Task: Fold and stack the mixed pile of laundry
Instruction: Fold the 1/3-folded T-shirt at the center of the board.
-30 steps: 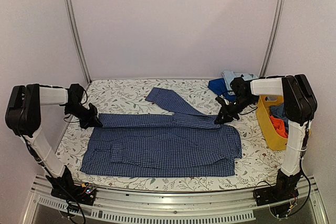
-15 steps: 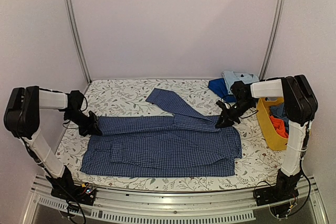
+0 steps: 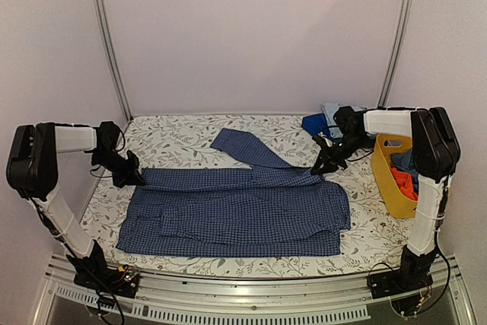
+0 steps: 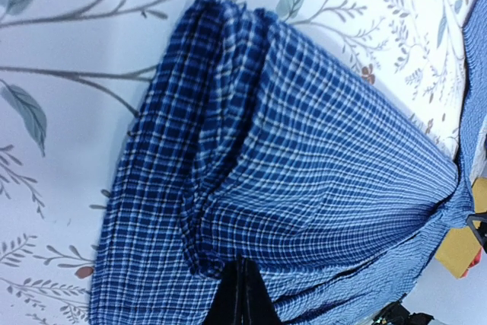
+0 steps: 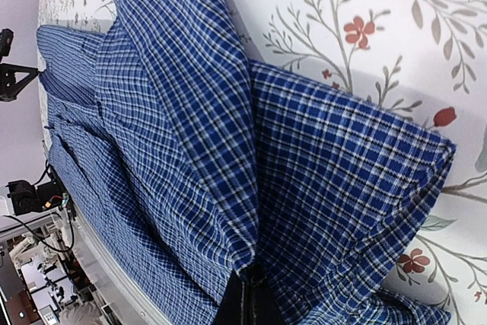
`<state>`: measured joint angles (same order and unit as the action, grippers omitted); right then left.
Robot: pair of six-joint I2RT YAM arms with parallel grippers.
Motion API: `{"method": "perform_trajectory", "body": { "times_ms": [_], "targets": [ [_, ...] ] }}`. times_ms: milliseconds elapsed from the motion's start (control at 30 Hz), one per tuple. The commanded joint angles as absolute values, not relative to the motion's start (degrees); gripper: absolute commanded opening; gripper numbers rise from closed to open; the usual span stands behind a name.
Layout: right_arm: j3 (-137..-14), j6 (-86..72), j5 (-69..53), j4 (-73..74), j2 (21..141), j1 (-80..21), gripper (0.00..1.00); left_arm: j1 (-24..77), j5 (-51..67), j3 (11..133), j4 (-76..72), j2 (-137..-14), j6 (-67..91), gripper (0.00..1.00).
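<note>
A blue small-check button shirt lies spread across the floral table, one sleeve angled toward the back. My left gripper is shut on the shirt's far left corner, and the left wrist view shows the checked cloth bunched at its closed tips. My right gripper is shut on the shirt's far right corner, with folded cloth pinched at its tips. More of the laundry pile sits at the back right: blue garments on the table. Red-orange cloth lies in the basket.
A yellow plastic basket stands at the table's right edge with clothes inside. The table cover is white with a leaf and flower print. Vertical frame posts rise at the back corners.
Both grippers have shifted slightly toward the back with the shirt's far corners in them, after dipping nearer half a second ago. The shirt's far edge is pulled straighter.
</note>
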<state>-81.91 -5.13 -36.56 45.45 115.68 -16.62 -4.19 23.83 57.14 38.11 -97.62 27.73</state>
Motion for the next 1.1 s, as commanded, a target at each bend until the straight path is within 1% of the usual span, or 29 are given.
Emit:
{"method": "perform_trajectory", "body": {
  "times_ms": [0, 267, 467, 800, 1067],
  "targets": [
    [-83.97, -4.92, -36.65, 47.76, 115.06, -16.90, 0.00, -5.06, 23.24, 59.53, 40.34, -97.19, 26.25, 0.00],
    [-79.14, -4.74, -36.38, 47.38, 113.03, -16.86, 0.00, -5.79, 23.18, 58.02, 41.05, -96.43, 25.28, 0.00],
    [-78.67, -4.94, -35.96, 47.45, 113.94, -16.94, 0.00, -5.72, 23.78, 57.25, 40.62, -97.51, 24.59, 0.00],
    [-80.55, -4.31, -34.32, 50.58, 111.92, -16.81, 0.00, -5.90, 22.96, 61.10, 43.53, -96.25, 24.85, 0.00],
    [-76.03, -4.39, -35.18, 47.79, 113.22, -16.91, 0.00, -5.98, 22.89, 57.11, 40.53, -97.85, 24.83, 0.00]
  ]
}}
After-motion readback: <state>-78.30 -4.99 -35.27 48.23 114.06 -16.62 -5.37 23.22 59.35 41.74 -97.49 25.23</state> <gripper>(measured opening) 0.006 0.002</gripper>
